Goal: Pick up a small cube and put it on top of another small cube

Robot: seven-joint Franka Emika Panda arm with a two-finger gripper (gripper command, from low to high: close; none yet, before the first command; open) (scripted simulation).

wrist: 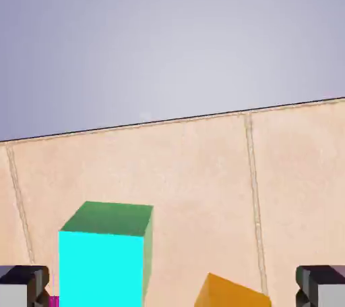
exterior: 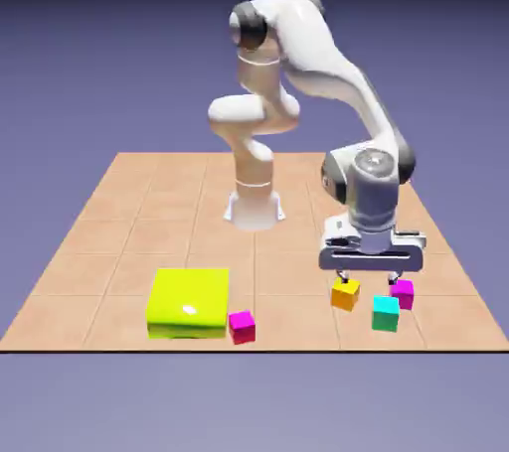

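Five blocks sit along the near edge of the tiled worktop [exterior: 119, 202]. Going from the exterior view's left: the flat yellow block [exterior: 189, 302] lies near the front edge, and a pinkish-red magenta cube [exterior: 242, 326] sits just beside its right front corner. Well apart from those, toward the front right corner, three small cubes cluster close together: the orange cube [exterior: 345, 294], then the cyan cube [exterior: 386, 313] a little nearer the edge, and the purplish-magenta cube [exterior: 402, 292] just behind and to its right.

The hand [exterior: 372, 277] hangs low over that cluster, wrist pointing down, fingers spread wide and gripping nothing. In the hand view the two grey fingertips [wrist: 23, 286] stand at the far corners of the picture, with the cyan cube [wrist: 102, 258] large near the left one and the orange cube [wrist: 232, 295] poking in between. A sliver of magenta shows at the bottom left; it is probably the purplish cube, though too little shows to be sure.

The cyan cube looks rigid, light and smooth-faced, so it should lift easily and won't deform. I'd take it on two opposite vertical faces, squarely and around mid-height, so that it neither twists nor slips. The crowding is the snag: the orange neighbour sits close, and a finger coming down off-centre could nudge it or the target cube.
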